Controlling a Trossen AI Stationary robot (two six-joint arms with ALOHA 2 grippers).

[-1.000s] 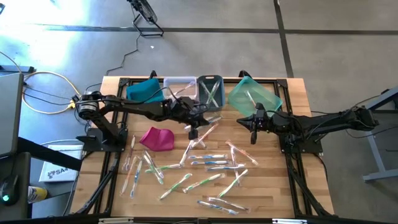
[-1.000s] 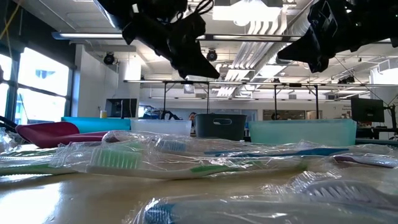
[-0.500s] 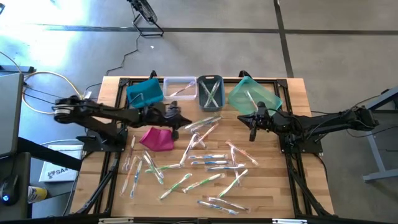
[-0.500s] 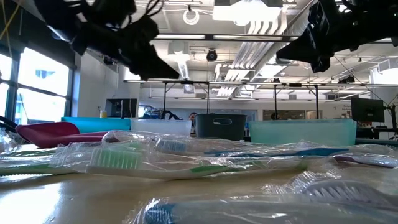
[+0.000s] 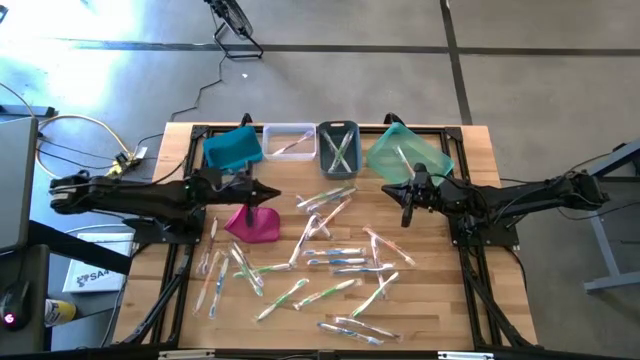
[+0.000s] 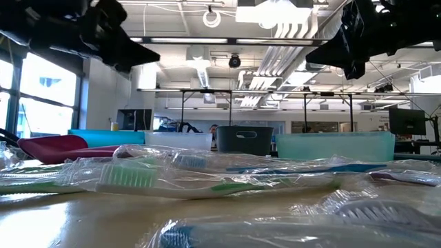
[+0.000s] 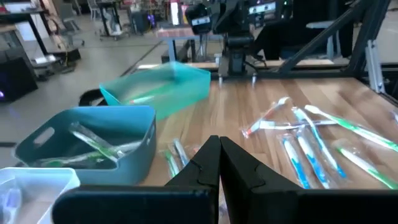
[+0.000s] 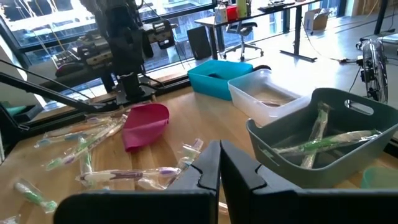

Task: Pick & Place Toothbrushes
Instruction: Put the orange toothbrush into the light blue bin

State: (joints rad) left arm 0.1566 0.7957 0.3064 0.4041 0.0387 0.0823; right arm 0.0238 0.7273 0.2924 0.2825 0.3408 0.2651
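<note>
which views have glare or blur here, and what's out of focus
High view: strong bluish glare washes the floor at upper left. Low view: the nearest wrapped toothbrushes are soft and out of focus, ceiling lights blow out, and both arms read as dark silhouettes. Left wrist view: the teal bin is smeared by motion blur. Right wrist view: fairly sharp, daylight bright through the windows.

teal bin (image 7: pixel 163 90): blurred | toothbrushes (image 6: pixel 172 176): near ones blurred, cut off

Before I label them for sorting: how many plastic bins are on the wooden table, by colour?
Blue plastic bin: 1
Clear plastic bin: 1
Grey plastic bin: 1
Teal plastic bin: 1
Total: 4
</note>
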